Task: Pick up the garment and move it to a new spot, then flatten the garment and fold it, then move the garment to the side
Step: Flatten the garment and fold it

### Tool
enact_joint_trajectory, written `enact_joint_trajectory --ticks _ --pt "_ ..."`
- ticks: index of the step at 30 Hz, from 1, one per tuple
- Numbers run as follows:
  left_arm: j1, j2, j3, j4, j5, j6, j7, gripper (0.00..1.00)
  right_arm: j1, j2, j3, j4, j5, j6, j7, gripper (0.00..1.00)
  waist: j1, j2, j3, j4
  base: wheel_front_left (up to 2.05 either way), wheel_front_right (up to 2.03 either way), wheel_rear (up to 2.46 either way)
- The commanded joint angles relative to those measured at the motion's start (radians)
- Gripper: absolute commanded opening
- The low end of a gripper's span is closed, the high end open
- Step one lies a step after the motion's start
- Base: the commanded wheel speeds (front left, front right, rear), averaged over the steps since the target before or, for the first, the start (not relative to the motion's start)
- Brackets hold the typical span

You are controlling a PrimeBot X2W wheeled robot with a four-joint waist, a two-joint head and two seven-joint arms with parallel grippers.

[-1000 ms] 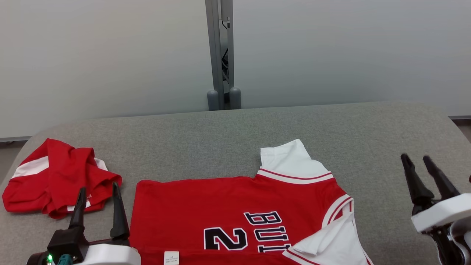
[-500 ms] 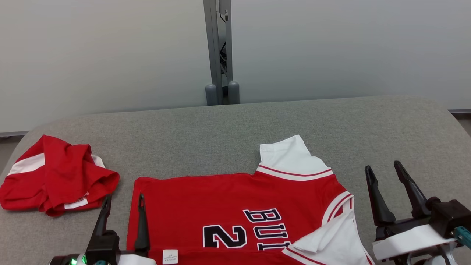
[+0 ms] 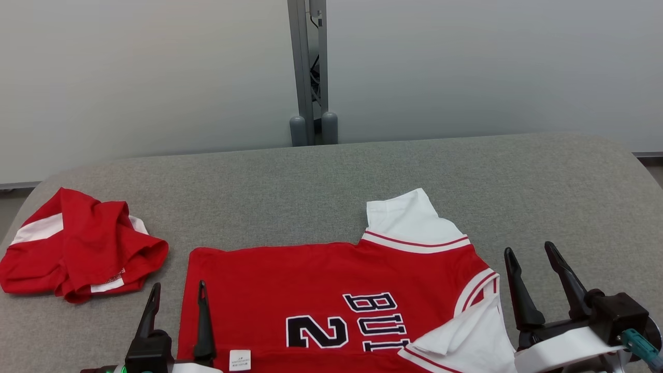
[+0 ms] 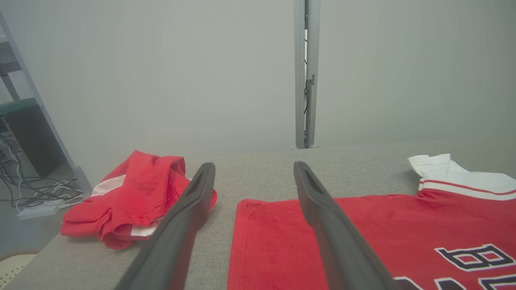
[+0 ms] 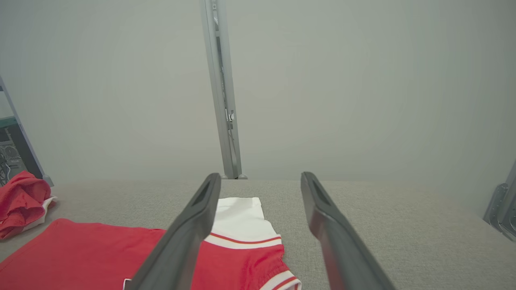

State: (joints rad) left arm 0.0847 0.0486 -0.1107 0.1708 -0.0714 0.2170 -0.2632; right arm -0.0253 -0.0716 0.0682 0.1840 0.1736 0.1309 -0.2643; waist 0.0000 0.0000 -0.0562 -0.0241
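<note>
1. Wide-open left pincer (image 3: 177, 286) straddling the hem edge of the red jersey (image 3: 290, 290), gripping nothing.
2. Wide-open right pincer (image 3: 529, 248) just beside the jersey's shoulder end, empty.
3. Jersey flat on the grey surface (image 3: 466, 176), long axis left to right, hem leftward, one white sleeve (image 3: 406, 220) pointing away.
4. Legible on the chest: "2" and "BU"; small white label (image 3: 241, 360) too small to read.
5. Far left, a crumpled red garment (image 3: 77, 254).

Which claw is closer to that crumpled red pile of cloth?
Left. The left gripper is just beside the crumpled red pile; the right gripper is across the flat jersey from it.
</note>
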Motion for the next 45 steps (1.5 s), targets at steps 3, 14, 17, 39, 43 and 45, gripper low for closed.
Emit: enact_joint_trajectory --ticks 3,14,17,39,43,45 --pt "0.003 0.004 -0.001 0.000 -0.009 -0.004 -0.001 1.00 0.001 -0.003 -0.008 0.004 -0.007 0.000 -0.001 1.00 0.0000 0.0000 0.001 -0.001 0.00 0.00 0.00" --pt "0.006 0.004 -0.016 0.036 -0.027 -0.021 -0.001 1.00 0.002 -0.002 -0.014 0.011 -0.012 0.000 -0.001 1.00 0.0000 0.0000 0.001 -0.011 0.00 0.00 0.00" --pt "0.000 0.004 -0.011 0.051 -0.033 -0.033 -0.001 1.00 -0.003 -0.001 -0.006 0.012 -0.014 0.000 -0.001 1.00 0.0000 0.0000 0.009 -0.018 0.00 0.00 0.00" --pt "-0.581 0.291 -0.097 0.648 0.062 -0.329 0.167 1.00 -0.119 0.012 0.070 0.024 0.024 0.000 -0.001 1.00 0.0000 0.0000 0.234 -0.137 0.00 0.00 0.00" --pt "-0.657 0.320 -0.143 0.723 0.027 -0.347 0.214 1.00 -0.139 0.014 0.081 0.029 0.029 0.000 -0.001 1.00 0.0000 0.0000 0.260 -0.157 0.00 0.00 0.00" --pt "-0.674 0.319 -0.208 0.752 -0.015 -0.348 0.250 1.00 -0.144 0.016 0.085 0.031 0.029 0.000 -0.001 1.00 0.0000 0.0000 0.266 -0.166 0.00 0.00 0.00"
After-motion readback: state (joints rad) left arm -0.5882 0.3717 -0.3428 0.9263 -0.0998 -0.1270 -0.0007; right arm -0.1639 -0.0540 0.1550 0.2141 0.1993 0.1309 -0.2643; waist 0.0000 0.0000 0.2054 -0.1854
